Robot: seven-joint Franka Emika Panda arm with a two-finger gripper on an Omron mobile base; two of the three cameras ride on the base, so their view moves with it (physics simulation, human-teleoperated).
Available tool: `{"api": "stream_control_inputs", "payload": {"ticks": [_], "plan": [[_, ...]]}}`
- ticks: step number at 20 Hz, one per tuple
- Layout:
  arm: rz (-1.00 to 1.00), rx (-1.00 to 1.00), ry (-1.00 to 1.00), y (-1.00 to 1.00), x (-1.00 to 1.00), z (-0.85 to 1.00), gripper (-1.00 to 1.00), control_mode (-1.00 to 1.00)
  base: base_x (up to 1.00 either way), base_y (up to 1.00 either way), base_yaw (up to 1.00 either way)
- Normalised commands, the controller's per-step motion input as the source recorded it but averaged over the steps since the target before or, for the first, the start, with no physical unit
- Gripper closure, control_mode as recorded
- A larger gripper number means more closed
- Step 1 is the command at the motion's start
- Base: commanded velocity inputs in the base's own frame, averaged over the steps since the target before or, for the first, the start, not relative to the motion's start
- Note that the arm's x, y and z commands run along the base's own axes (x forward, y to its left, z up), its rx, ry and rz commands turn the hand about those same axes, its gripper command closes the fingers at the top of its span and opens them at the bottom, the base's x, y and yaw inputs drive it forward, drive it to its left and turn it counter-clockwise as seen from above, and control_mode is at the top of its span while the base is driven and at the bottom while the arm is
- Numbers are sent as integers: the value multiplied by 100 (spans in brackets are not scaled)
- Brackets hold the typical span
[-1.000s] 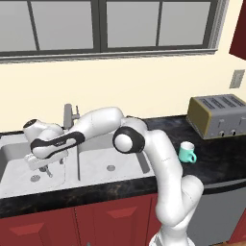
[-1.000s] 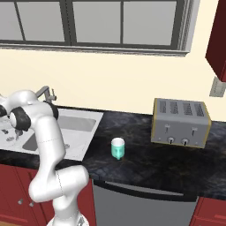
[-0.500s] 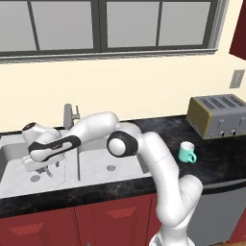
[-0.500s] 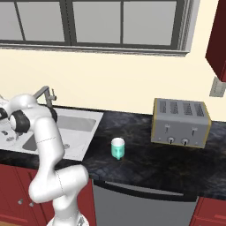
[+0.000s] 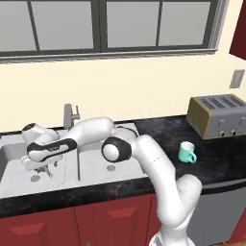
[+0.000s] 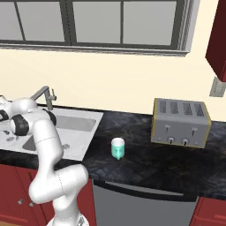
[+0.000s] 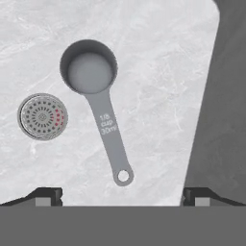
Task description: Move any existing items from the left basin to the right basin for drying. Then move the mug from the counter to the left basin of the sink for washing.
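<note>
A small grey metal measuring scoop (image 7: 103, 120) lies flat on the floor of the left basin (image 5: 14, 180), its round head beside the round drain (image 7: 42, 116). My gripper (image 7: 122, 194) hangs over the scoop's handle end, open, with nothing between the fingers; the fingertips (image 7: 48, 194) stand wide on either side. In the left base view the gripper (image 5: 41, 166) reaches down into the left basin. The teal mug (image 5: 186, 152) (image 6: 118, 148) stands upright on the black counter (image 5: 211, 163), right of the sink. The right basin (image 5: 93, 153) holds nothing but its drain.
A short grey tap (image 5: 68, 115) rises behind the sink's divider. A metal toaster (image 5: 216, 115) (image 6: 180, 122) sits at the back of the counter, beyond the mug. A basin wall (image 7: 216, 120) rises close on the right of the hand view.
The arm's elbow has swung a little to the left and down while the hand stays low in the left basin. The jaws remain open.
</note>
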Motion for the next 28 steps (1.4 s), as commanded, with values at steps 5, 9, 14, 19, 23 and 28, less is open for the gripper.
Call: {"api": "stream_control_inputs", "payload": {"ticks": [5,9,14,19,23,28], "plan": [[0,0,1,9,15,-11,-100,-100,0,0,0],[0,0,3,0,2,-14,-100,-100,0,0,0],[0,0,3,0,4,-15,-100,-100,0,0,0],[0,0,2,0,6,-16,-100,-100,0,0,0],[0,0,1,0,4,-10,-100,-100,0,0,0],[0,0,0,0,2,-10,-100,-100,0,0,0]]}}
